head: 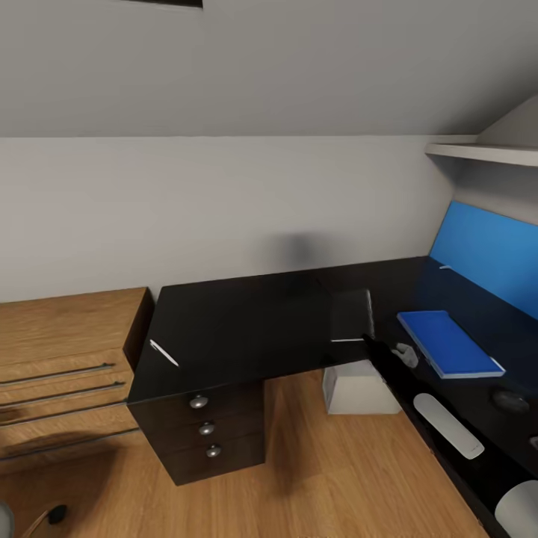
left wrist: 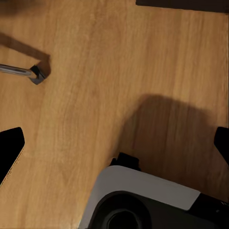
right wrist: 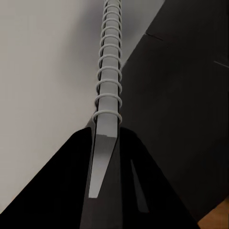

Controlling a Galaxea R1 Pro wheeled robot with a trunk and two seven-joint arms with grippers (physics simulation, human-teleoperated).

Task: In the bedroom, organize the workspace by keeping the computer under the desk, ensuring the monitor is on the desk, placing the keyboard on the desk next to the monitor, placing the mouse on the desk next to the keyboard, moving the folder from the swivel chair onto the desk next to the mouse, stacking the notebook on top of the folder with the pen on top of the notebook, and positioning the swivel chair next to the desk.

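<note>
My right gripper (head: pixel 368 338) is shut on the notebook (head: pixel 351 314), holding it over the inner corner of the black desk (head: pixel 246 329). In the right wrist view the notebook's wire spine (right wrist: pixel 106 90) runs away from between the black fingers (right wrist: pixel 71 191). The blue folder (head: pixel 449 344) lies flat on the desk's right wing, with the black mouse (head: pixel 510 400) nearer me. The white pen (head: pixel 164 353) lies near the desk's left front corner. The computer (head: pixel 360 388) stands under the desk. My left gripper (left wrist: pixel 117 143) hangs open over the floor. Monitor and keyboard are out of view.
A low wooden drawer cabinet (head: pixel 60 359) stands left of the desk's black drawer unit (head: pixel 205 430). A caster of the swivel chair (head: pixel 56 514) shows at the lower left, and its chrome leg (left wrist: pixel 21 71) crosses the wooden floor. A white shelf (head: pixel 486 153) hangs above the blue back panel (head: pixel 489 250).
</note>
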